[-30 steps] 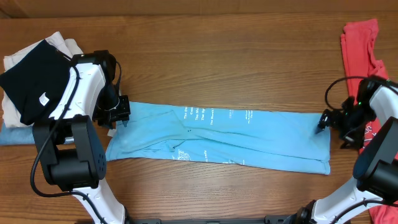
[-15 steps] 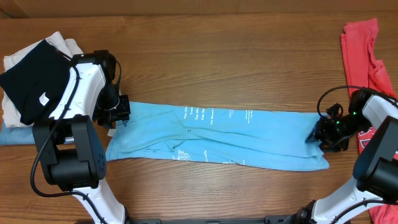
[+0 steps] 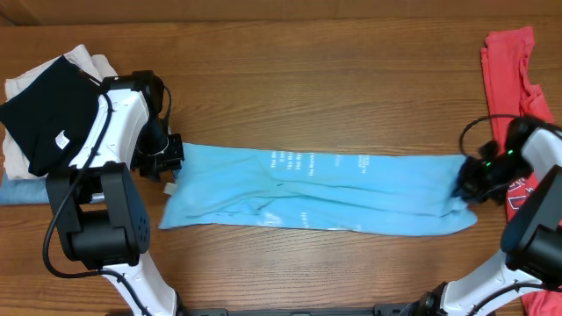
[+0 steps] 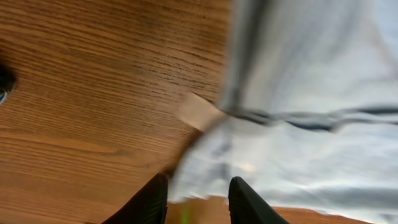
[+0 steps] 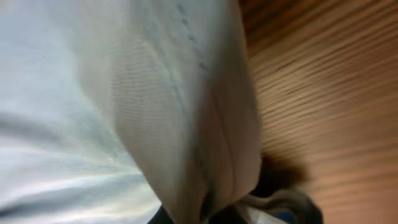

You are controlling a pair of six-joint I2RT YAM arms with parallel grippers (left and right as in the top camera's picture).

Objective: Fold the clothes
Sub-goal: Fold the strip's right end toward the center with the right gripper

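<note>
clamping the blue shirt [image 3: 351, 189] at right edge is right gripper [image 3: 465, 187]; left gripper [image 3: 171, 166] spread at left edge.

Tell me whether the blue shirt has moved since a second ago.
Yes. The blue shirt slid right, and its end is now nearer the red cloth.

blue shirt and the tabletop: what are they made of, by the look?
Blue shirt: thin soft knit, probably cotton or a blend. It looks matte, shows a fine ribbed texture in the right wrist view, and creases and bunches easily.
Tabletop: wood or wood-look laminate, cannot tell which. It has brown grain lines and a slight sheen.
</note>
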